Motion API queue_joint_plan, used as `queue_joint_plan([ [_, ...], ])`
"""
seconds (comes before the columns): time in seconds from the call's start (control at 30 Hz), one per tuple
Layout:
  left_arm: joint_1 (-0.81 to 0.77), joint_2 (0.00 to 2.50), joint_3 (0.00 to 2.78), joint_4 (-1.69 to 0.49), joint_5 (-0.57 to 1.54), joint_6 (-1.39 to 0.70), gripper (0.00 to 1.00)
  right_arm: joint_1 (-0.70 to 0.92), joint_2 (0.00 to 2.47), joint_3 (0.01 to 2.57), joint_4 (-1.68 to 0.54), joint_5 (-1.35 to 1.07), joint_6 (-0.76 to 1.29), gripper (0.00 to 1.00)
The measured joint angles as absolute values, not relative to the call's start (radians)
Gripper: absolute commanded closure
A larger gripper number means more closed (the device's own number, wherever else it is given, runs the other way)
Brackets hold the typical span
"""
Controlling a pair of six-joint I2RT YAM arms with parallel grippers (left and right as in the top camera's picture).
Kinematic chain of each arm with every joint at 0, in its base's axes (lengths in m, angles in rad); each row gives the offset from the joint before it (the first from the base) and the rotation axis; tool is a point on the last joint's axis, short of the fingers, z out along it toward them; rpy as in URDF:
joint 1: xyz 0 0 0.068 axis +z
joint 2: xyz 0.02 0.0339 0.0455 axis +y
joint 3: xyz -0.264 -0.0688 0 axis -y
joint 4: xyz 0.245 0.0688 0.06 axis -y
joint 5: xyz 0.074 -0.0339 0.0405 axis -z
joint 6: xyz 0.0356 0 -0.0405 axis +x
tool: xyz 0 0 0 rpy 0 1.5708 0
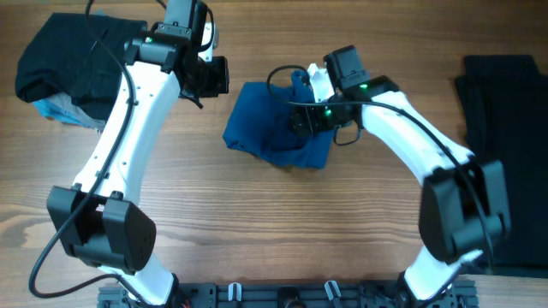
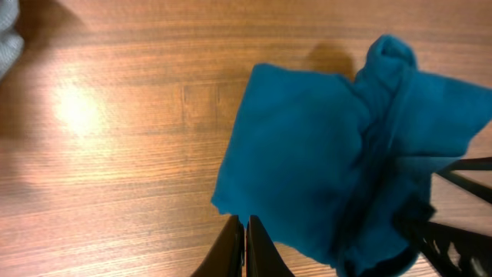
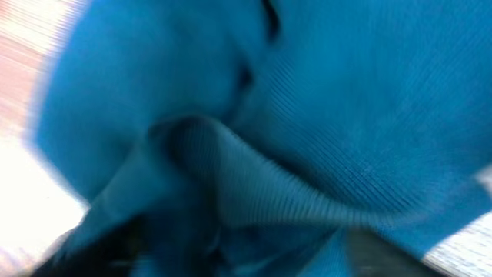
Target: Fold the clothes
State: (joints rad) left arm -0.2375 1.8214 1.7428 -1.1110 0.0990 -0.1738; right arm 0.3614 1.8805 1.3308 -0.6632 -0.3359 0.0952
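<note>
Royal-blue fabric T-shirt [image 1: 270, 133] is wadded up mid-way across the brown wooden table [image 1: 257, 231]. It isn't flat and has no clean fold in it yet.

Left gripper [image 1: 214, 77] sits just off the shirt's left edge. Its fingers [image 2: 229, 254] are clenched together with nothing visibly between them. The tips hover well above the table beside the hem, so we read it as staged to re-pinch that edge and draw it out.

Right gripper [image 1: 301, 118] is buried in the shirt's right side with cloth heaped around it. Its own wrist view is only blurred blue fabric. The left wrist view shows its dark fingers standing apart with cloth bunched there. It's open, not grasping.

A black garment pile [image 1: 68, 51] with a light-blue piece [image 1: 58, 109] poking out sits at the far left. We judge that's the queue, parked out of the work zone. The flat black stack [image 1: 505, 103] at the right edge looks like the done side.

Our call is that we're at an early, spreading stage. The risk is that pulling one edge just slides the whole wad.
</note>
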Motion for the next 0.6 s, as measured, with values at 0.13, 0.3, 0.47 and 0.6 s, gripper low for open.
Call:
queue_joint_plan([
  [0.13,-0.236,1.824,1.634,-1.039,0.142,-0.174,0.96,0.329,1.929,1.325,-0.785,-0.223,0.181,0.21],
  [0.3,-0.236,1.827,1.505,-0.95,0.269,-0.174,0.96,0.175,1.925,1.324,-0.889,-0.121,0.217,0.31],
  [0.47,-0.239,1.827,1.479,-0.909,0.358,-0.173,0.91,0.141,1.758,1.325,-0.873,-0.331,0.102,0.71],
  [0.6,-0.269,1.827,1.434,-0.815,0.379,-0.173,0.9,0.189,1.7,1.329,-0.871,-0.454,0.066,0.31],
])
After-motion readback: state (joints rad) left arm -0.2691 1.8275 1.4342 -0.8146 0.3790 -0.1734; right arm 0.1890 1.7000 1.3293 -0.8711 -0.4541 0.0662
